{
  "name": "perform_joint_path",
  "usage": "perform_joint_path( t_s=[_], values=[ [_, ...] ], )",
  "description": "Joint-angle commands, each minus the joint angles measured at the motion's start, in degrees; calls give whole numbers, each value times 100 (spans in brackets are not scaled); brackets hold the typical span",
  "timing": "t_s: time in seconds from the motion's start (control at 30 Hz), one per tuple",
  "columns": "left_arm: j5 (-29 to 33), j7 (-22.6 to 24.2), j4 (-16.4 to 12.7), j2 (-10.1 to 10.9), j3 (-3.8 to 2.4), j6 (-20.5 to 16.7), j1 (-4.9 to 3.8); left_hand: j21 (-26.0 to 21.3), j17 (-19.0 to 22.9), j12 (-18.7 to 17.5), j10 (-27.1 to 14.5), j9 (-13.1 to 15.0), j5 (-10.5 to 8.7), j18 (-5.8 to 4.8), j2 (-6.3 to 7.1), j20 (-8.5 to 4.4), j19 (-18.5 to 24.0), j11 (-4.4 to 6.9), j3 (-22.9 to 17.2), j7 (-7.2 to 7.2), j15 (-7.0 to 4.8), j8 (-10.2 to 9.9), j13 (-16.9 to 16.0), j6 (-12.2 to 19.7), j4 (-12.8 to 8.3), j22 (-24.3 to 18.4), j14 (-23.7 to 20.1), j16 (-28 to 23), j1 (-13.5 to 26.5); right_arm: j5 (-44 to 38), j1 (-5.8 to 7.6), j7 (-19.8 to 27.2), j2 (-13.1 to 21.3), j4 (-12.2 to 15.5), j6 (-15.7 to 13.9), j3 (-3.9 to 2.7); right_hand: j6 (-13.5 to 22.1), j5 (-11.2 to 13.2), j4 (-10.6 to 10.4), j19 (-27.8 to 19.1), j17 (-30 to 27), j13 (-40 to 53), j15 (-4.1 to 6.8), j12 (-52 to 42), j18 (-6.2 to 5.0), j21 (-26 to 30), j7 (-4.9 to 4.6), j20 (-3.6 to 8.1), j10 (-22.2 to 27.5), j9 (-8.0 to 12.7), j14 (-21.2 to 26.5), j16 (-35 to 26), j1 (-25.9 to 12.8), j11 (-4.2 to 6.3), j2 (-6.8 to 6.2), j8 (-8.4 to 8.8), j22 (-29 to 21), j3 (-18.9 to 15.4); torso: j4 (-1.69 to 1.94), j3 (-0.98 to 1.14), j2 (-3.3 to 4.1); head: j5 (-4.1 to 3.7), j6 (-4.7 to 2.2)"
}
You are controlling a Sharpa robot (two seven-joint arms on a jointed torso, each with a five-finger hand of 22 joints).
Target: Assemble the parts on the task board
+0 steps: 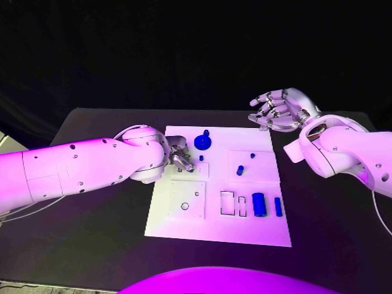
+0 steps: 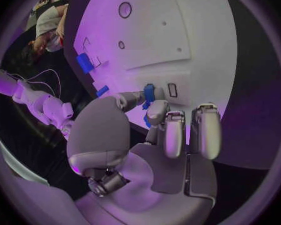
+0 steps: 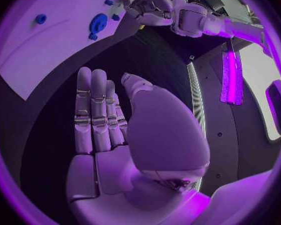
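Note:
The white task board (image 1: 218, 226) lies mid-table. My left hand (image 1: 180, 156) hangs over its far left part, and thumb and finger pinch a small blue part (image 2: 149, 92) just above the board (image 2: 178, 30). A round blue part (image 1: 202, 143) stands near the far edge, with a small blue peg (image 1: 240, 170) mid-board. Two blue cylinders (image 1: 259, 204) lie at the near right. My right hand (image 1: 280, 110) is raised beyond the board's far right corner, fingers (image 3: 93, 115) partly curled and close together, holding nothing. The right wrist view also takes in the round part (image 3: 98, 22) and my left hand (image 3: 150, 7).
Empty rectangular recesses (image 1: 227, 203) sit beside the cylinders, and a round hole (image 1: 184, 206) is in the near left plate. Bare black table (image 1: 90, 226) surrounds the board on every side.

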State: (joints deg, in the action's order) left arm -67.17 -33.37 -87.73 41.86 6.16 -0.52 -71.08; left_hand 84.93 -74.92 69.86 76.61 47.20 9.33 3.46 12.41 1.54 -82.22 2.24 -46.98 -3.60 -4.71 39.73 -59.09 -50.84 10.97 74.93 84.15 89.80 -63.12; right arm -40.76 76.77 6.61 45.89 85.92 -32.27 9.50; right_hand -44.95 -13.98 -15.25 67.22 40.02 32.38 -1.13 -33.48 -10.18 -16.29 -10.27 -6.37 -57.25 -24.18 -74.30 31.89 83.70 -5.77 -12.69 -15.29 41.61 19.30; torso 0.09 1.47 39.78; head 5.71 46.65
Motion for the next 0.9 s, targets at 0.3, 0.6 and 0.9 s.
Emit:
perform_joint_path(
  t_s=[0.3,0.6,0.9],
  values=[
    [12,-55,10,-11,5,145,30,36,-1508,10,32,845,19,-93,-64,6,-49,-3,-863,176,-38,20,9,-214,-833,369,585,20,-16,-73,-15,31,-11,-13,103,-1,10,-46,-9,16,12,-12,-24,20,-14,51,-29,-43,47,-9,7,-45,-17,2,-23,-32,-21,37,-3,6,0,-11,30],
    [93,-58,41,-19,5,366,32,43,-1508,7,33,850,17,-97,-58,3,-60,-1,-875,178,-39,20,15,-216,-849,386,585,20,-17,-79,-20,32,-14,-19,101,-1,9,-49,-9,17,15,-14,-25,18,-15,54,-30,-44,49,-9,6,-50,-18,2,-21,-34,-25,38,-5,4,2,-20,43],
    [255,-81,125,-58,4,487,30,40,-1508,-20,26,865,-8,-97,-61,-1,-60,-6,-868,176,-38,23,63,-229,-822,383,585,20,49,-90,-22,27,-3,-8,93,-1,8,-53,-7,18,19,-17,-26,16,-15,60,-31,-45,51,-11,5,-58,-19,1,-19,-37,-31,41,-6,8,6,-36,59]
  ],
)
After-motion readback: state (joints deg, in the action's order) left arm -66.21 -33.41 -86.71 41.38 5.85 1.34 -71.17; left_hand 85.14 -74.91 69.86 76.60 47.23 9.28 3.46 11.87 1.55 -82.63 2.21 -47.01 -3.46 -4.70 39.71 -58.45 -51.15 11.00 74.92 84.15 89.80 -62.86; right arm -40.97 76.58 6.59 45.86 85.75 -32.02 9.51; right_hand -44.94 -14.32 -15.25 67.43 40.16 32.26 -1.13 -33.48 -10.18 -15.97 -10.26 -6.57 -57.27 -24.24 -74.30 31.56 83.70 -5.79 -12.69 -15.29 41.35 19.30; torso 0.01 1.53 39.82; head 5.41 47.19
